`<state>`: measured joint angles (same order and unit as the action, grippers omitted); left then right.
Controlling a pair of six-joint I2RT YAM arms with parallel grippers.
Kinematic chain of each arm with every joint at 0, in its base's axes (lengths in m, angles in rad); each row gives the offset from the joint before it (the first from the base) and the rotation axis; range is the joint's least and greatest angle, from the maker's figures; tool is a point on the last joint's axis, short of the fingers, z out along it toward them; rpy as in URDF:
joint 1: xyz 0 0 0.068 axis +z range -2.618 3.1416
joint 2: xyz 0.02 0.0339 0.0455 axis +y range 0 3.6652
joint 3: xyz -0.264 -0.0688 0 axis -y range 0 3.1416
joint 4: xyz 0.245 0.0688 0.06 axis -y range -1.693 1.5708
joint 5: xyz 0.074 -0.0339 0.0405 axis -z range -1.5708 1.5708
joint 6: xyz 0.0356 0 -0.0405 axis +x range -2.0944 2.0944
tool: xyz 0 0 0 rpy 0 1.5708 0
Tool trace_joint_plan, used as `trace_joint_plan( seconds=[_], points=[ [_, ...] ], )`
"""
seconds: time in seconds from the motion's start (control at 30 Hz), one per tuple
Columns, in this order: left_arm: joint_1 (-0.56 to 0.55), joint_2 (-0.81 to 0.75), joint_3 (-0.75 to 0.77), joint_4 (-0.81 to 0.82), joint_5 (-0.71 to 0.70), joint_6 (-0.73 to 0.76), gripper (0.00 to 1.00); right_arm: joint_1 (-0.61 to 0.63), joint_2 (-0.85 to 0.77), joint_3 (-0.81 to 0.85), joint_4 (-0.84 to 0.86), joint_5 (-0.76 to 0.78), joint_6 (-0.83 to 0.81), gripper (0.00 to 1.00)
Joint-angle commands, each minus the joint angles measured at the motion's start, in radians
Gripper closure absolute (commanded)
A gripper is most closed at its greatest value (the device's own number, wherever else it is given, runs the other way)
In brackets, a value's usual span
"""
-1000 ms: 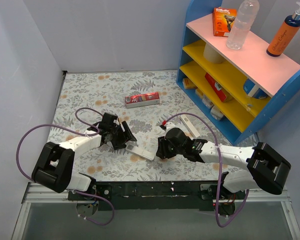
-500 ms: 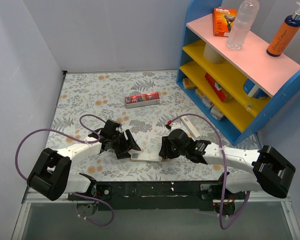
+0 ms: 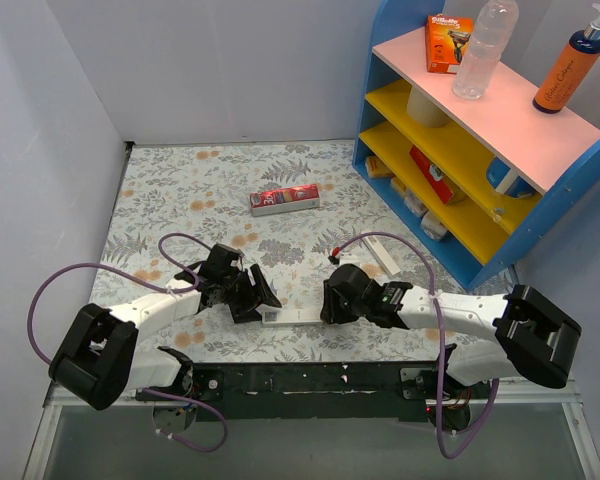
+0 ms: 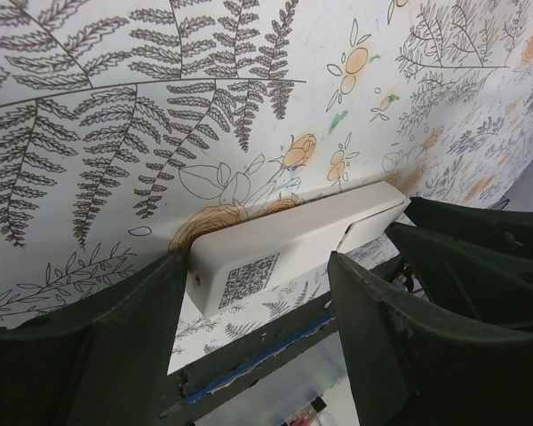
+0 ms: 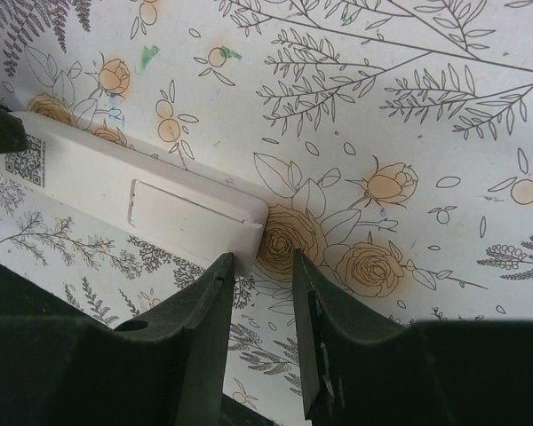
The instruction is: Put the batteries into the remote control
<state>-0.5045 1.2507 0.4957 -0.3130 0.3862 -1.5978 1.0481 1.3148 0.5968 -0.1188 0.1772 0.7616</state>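
Note:
The remote control is a white bar lying flat on the flowered table near its front edge, between my two grippers. In the left wrist view the remote control shows a QR code on its end. My left gripper is open around that end, with one finger touching its corner. In the right wrist view the remote control shows a closed hatch in its upper face. My right gripper is open by a narrow gap just off the other end, with nothing between its fingers. From above, the left gripper and right gripper face each other. The batteries are out of view.
A red carton lies further back on the table. A small white flat piece lies by the foot of the blue shelf unit, which fills the right side. The black front rail runs just below the remote.
The remote has swung from a diagonal to lie along the front edge. Both grippers have shifted with it toward that edge. The right jaws have narrowed.

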Motion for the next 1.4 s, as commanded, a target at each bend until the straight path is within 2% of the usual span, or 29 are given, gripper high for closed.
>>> trace_joint_plan(
  seconds=[0.0, 0.5, 0.97, 1.07, 1.37],
  points=[
    [-0.006, -0.022, -0.023, -0.04, -0.007, 0.007, 0.35, 0.006, 0.009, 0.043, -0.001, 0.044, 0.015, 0.61],
    [-0.005, -0.017, -0.025, -0.035, -0.004, 0.016, 0.36, 0.009, 0.049, 0.058, 0.018, -0.015, -0.001, 0.64],
    [-0.006, -0.017, -0.025, -0.037, 0.006, 0.022, 0.38, 0.018, 0.142, 0.081, -0.085, -0.039, -0.004, 0.72],
    [-0.006, -0.014, -0.025, -0.034, 0.019, 0.025, 0.43, 0.024, 0.164, 0.093, -0.099, -0.051, -0.005, 0.75],
    [-0.019, -0.001, -0.017, -0.017, 0.072, 0.024, 0.62, 0.038, 0.283, 0.195, -0.154, -0.097, -0.038, 0.74]
  ],
)
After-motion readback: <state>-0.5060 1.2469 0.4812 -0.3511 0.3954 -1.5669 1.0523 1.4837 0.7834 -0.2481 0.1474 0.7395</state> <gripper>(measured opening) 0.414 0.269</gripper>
